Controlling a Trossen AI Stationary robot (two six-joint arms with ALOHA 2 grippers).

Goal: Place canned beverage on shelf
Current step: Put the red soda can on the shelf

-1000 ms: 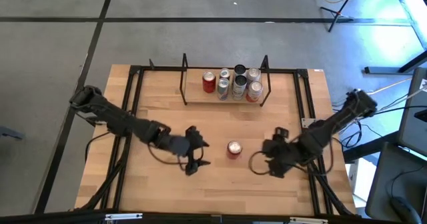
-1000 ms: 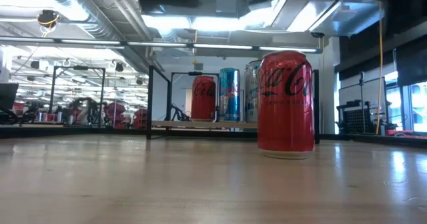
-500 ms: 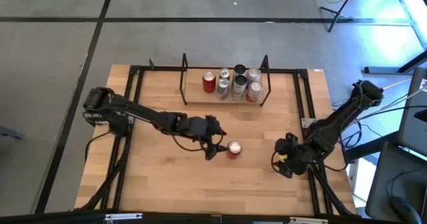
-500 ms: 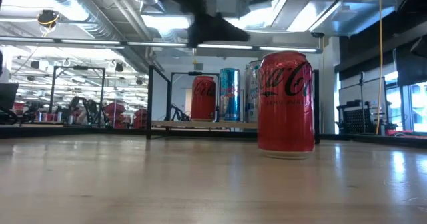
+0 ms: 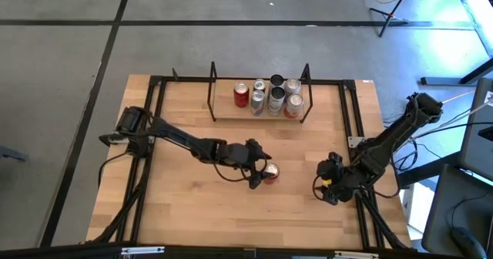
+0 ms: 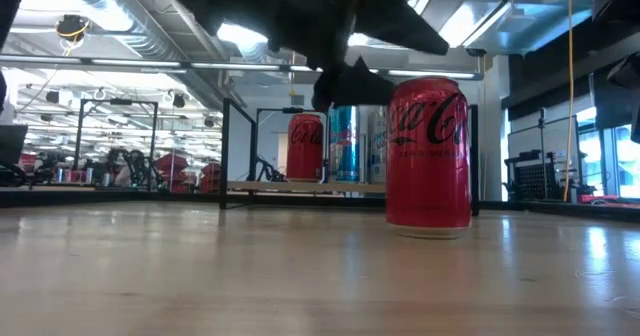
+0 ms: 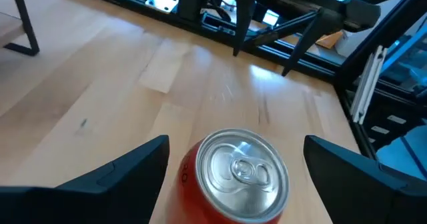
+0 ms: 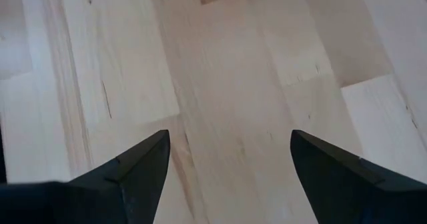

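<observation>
Left end effector (image 5: 262,172) partly covers the red can (image 5: 270,173); shelf cans' (image 5: 268,95) labels illegible.

Free room / obstacles:

- Red can (image 5: 270,173) upright mid-table, alone; bare wood on all sides. Left gripper (image 5: 260,174) right at it, fingers (image 7: 117,177) spread wide, one each side of can, gaps both sides, not touching.
- Lane from can to shelf (image 5: 227,116): open tabletop (image 5: 192,213), nothing between.
- Shelf plank: cans (image 5: 269,97) clustered centre-to-right, packed close. Free strip at left end, between red shelf can (image 5: 241,95) and left wire frame (image 5: 212,93). Right end full up to right frame (image 5: 307,91).
- Black rails (image 5: 350,112) run along table edges, flank shelf.
- Right gripper (image 5: 330,190) parked near right rail, fingers apart over bare wood, well clear of can and lane.
</observation>
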